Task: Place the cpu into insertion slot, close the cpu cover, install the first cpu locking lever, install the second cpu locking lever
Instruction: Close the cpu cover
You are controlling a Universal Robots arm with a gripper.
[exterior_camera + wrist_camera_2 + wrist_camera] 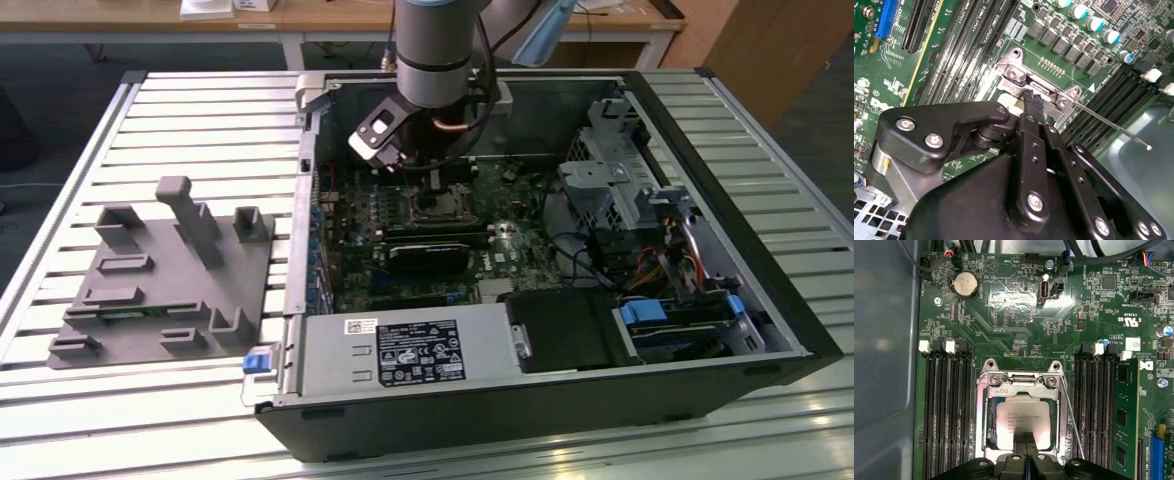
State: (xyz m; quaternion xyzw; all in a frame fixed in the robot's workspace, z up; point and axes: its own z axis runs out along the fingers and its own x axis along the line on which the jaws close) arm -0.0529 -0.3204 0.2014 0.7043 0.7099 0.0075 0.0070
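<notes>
First wrist view | labelled cpu [1021, 421] in insertion slot [993, 432] | cpu cover [1021, 390] down

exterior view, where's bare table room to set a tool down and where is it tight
Free: slatted metal table beyond the grey moulded fixture block at the exterior view's left, and the strip nearer the camera from it. Crowded: inside the open black computer case, where the claw hangs over the square silver socket frame.

Silver-grey cylindrical arm [434, 60] with a pale blue joint cap [545, 30]; matte black tool [1030, 102] with silver-headed screws [1035, 201].
</notes>
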